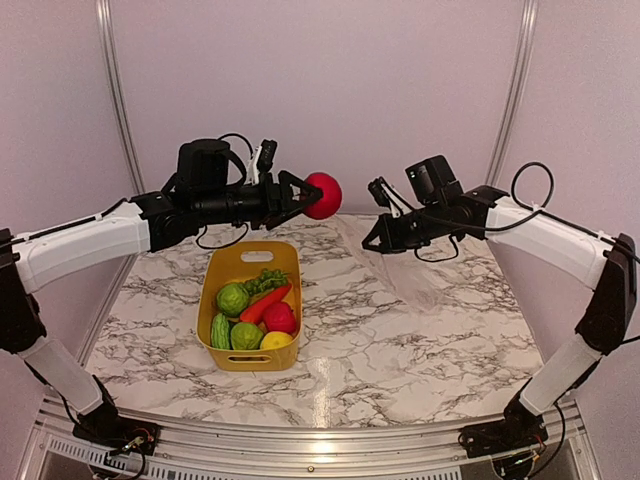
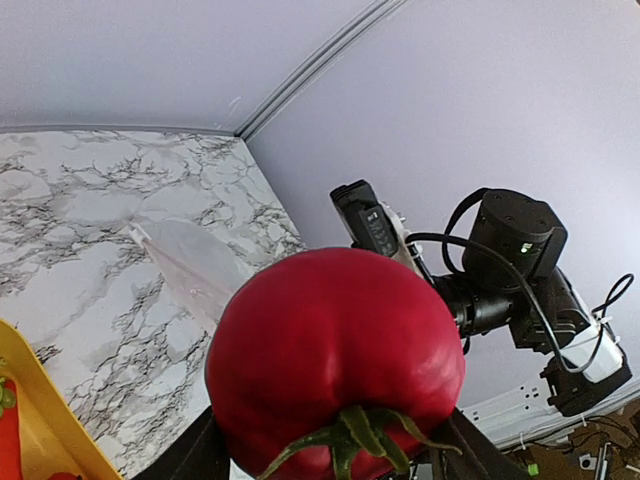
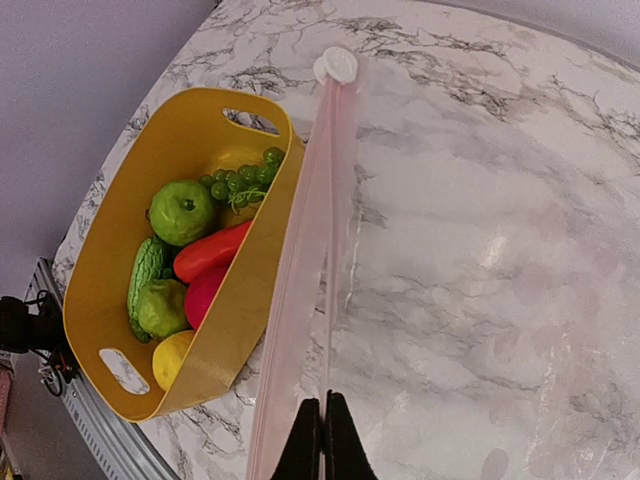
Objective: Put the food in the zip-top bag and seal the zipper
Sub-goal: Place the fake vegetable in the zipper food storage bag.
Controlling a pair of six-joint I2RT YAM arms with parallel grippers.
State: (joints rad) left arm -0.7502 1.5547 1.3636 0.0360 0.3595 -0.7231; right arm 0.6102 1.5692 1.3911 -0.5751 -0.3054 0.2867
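Note:
My left gripper (image 1: 308,196) is shut on a red tomato (image 1: 323,195) and holds it high above the table; the tomato fills the left wrist view (image 2: 335,350). My right gripper (image 1: 375,240) is shut on the mouth edge of the clear zip-top bag (image 3: 300,300), which is lifted and hangs towards the table (image 1: 425,285). In the right wrist view the fingertips (image 3: 323,430) pinch the zipper strip (image 3: 328,250), which runs to a white slider (image 3: 335,65). The bag also shows in the left wrist view (image 2: 190,260). The tomato is apart from the bag, to its left.
A yellow bin (image 1: 215,265) stands left of centre on the marble table, holding green rounds (image 1: 233,298), an orange-red carrot (image 1: 265,305), a pink-red ball (image 1: 280,318), a lemon (image 1: 276,340) and grapes (image 1: 265,282). In the right wrist view the bin (image 3: 240,310) lies beside the bag.

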